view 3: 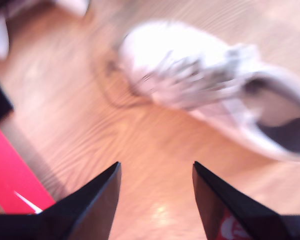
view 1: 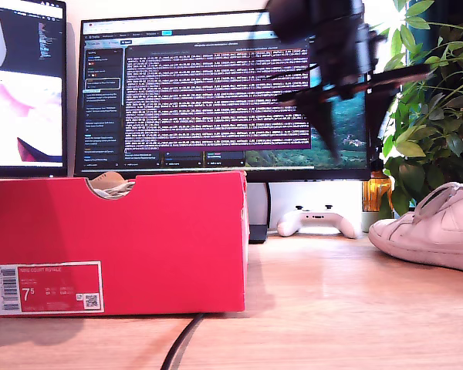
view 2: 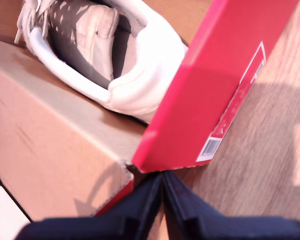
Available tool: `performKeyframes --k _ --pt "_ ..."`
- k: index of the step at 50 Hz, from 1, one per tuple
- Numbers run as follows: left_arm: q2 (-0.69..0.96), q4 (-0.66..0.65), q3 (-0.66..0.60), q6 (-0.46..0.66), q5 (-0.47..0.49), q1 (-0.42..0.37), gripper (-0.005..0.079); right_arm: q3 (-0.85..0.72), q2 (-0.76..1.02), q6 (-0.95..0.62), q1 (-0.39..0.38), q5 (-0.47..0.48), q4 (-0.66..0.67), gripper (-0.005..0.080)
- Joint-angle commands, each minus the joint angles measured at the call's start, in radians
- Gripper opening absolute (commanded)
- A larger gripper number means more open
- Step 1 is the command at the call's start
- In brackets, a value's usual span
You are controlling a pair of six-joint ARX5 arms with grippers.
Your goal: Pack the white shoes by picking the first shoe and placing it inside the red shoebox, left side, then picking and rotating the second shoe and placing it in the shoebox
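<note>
With one shoe (view 2: pixel 110 55) already parked in the red shoebox (view 1: pixel 116 247), the second end effector (view 3: pixel 155 175), wide open and empty, should get lowered squarely over the other shoe (view 3: pixel 200 80) on the tabletop (view 3: pixel 155 145), while the first end effector (view 2: pixel 162 182) sits closed on nothing.

Red shoebox (view 1: pixel 139 247) with white label (view 1: pixel 49 287); white shoe (view 1: pixel 436 227) on tan wood-grain table (view 1: pixel 332 308).

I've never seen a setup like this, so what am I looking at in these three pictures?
Two robot arms are packing shoes. One picture is from a camera on the desk; the others ride on each arm's tool. The red shoebox stands on the wooden desk, and one white shoe already lies inside it. My first tool is shut and holds nothing. My second tool is open above the other white shoe, which rests on the desk at the exterior view's right. A game controller sits behind.
</note>
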Motion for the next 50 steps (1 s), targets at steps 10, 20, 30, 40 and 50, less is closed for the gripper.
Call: performKeyframes --k 10,20,30,40,50 --pt "0.003 0.010 -0.005 -0.006 0.004 -0.005 -0.0021 -0.211 -0.142 0.046 -0.056 0.025 -0.002 0.0576" --pt "0.003 0.010 -0.005 -0.006 0.004 -0.005 -0.0021 -0.382 -0.211 0.084 -0.115 0.011 -0.002 0.0699" --pt "0.003 0.010 -0.005 -0.006 0.004 -0.005 -0.0021 -0.487 -0.219 0.135 -0.168 -0.010 -0.002 0.0699" --pt "0.003 0.010 -0.005 -0.006 0.004 -0.005 -0.0021 -0.510 -0.218 0.201 -0.204 0.023 -0.002 0.0698" --pt "0.003 0.010 -0.005 -0.006 0.004 -0.005 -0.0021 -0.510 -0.214 0.205 -0.250 0.031 -0.002 0.0696"
